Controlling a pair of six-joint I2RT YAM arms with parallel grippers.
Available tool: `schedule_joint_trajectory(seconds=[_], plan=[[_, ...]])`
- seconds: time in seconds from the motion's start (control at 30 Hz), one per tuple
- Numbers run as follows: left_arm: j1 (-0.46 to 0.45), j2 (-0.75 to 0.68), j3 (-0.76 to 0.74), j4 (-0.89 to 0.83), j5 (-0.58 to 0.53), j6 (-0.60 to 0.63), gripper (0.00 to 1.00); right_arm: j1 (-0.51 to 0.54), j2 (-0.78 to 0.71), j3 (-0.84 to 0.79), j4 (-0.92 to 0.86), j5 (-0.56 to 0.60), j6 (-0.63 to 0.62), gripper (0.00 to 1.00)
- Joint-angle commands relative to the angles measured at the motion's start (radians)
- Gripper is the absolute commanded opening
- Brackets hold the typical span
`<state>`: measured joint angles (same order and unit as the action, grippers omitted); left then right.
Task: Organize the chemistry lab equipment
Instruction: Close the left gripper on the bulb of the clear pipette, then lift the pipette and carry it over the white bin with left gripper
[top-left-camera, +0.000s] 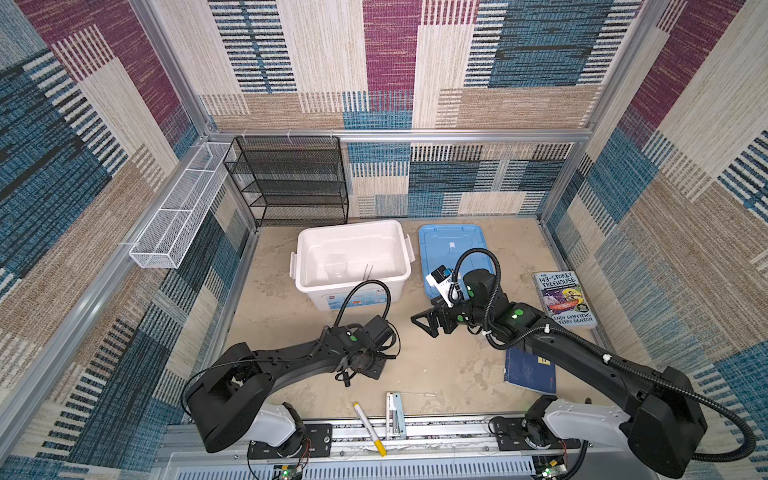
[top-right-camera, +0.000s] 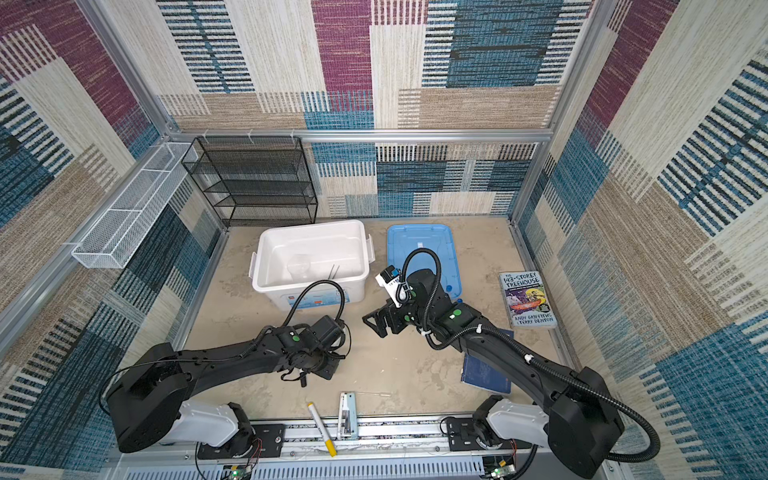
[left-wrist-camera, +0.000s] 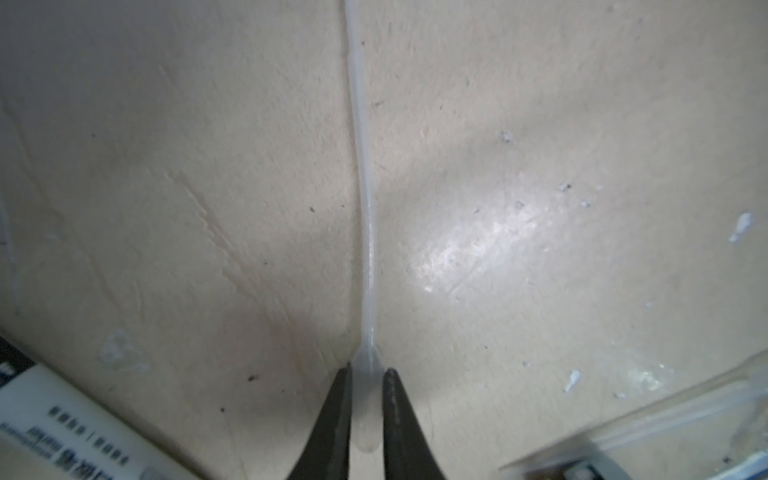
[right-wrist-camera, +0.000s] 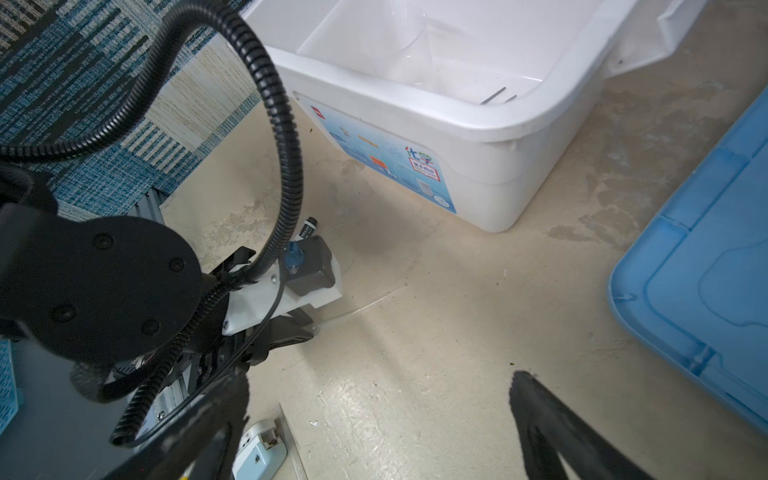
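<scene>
Your left gripper (left-wrist-camera: 365, 370) works just 7 o'clock of the table's (top-left-camera: 457, 365) centre. Its jaws are narrowed to a slit around the flat end of a rod (left-wrist-camera: 365, 232), and you cannot tell whether they pinch it yet. The rod lies on the table. Its long axis seems to run from the jaws toward 12 o'clock, pointing at the bin (top-left-camera: 349, 226), so a lift would likely carry it along that line. Your right gripper (top-left-camera: 422, 323), at 2 o'clock of the left, hangs wide open and empty.
</scene>
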<state>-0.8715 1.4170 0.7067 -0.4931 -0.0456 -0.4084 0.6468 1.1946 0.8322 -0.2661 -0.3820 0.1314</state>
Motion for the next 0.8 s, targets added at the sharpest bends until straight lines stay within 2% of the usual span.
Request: schedule_joint_trajectory(seconds=[0.0, 0.17, 0.37, 0.5, 0.67, 0.77], plan=[[0.001, -0.016, -0.008, 0.008, 0.01, -0.008, 0.14, 0.001, -0.018, -0.003, 0.048, 0.022, 0.023, 0.99], [0.0, -0.071, -0.023, 0.009, 0.022, -0.025, 0.11, 0.0, -0.043, -0.015, 0.059, 0.035, 0.037, 0.99], [0.0, -0.258, -0.016, 0.001, 0.074, -0.034, 0.1, 0.001, -0.077, 0.017, 0.076, 0.077, 0.091, 0.99], [0.007, -0.386, 0.04, -0.028, 0.066, -0.062, 0.1, 0.0, -0.085, 0.093, 0.074, 0.081, 0.111, 0.99], [0.07, -0.396, 0.179, -0.051, 0.088, -0.081, 0.11, -0.001, -0.061, 0.192, 0.071, 0.055, 0.093, 0.99], [0.14, -0.354, 0.265, -0.023, 0.148, -0.099, 0.12, 0.0, -0.041, 0.226, 0.088, 0.047, 0.086, 0.99]])
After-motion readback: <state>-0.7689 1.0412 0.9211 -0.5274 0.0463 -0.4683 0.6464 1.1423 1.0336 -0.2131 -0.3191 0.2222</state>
